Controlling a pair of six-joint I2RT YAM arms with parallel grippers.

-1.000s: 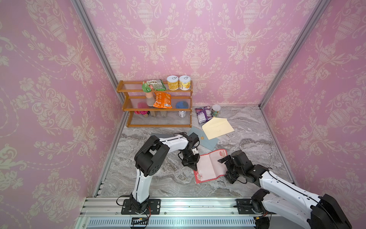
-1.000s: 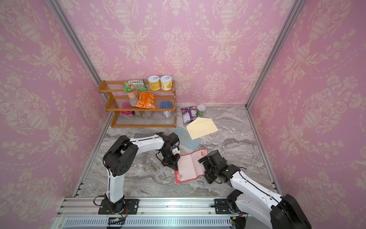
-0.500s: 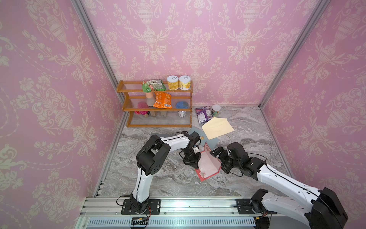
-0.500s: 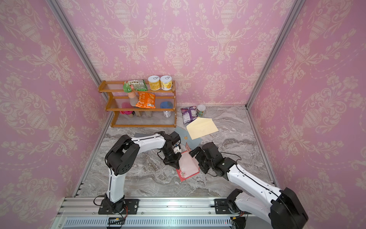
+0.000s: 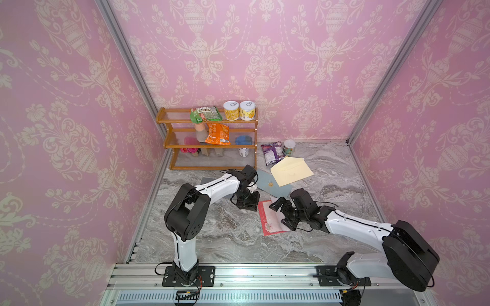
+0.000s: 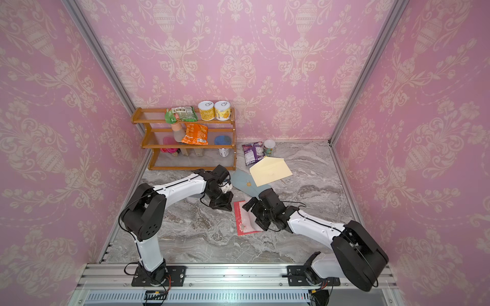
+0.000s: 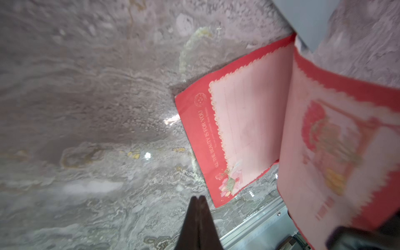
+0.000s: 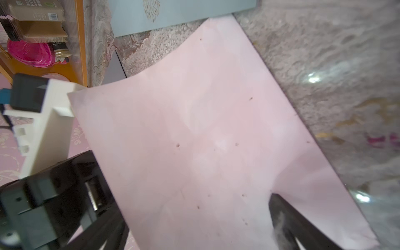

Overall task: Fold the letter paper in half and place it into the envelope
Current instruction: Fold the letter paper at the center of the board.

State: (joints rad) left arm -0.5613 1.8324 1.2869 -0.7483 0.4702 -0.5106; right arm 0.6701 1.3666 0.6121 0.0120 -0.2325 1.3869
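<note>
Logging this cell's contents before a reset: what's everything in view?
letter paper: one, red-pink, table centre, partly folded over
cream envelope: one, cream, behind the paper
blue-grey envelope: one, blue-grey, partly under the cream envelope
purple bag: one, purple, near back wall
cup: one, white, beside purple bag
rack: one, brown wood, back left
cans: two, yellow, rack top
green bag: one, green, rack top
orange bag: one, orange, middle shelf
other shelf items: several, mixed, too small to name
table: one, grey marble, underneath everything
left gripper: one, black, shut, beside the paper
right gripper: one, black, open, over the paper's folded half
</note>
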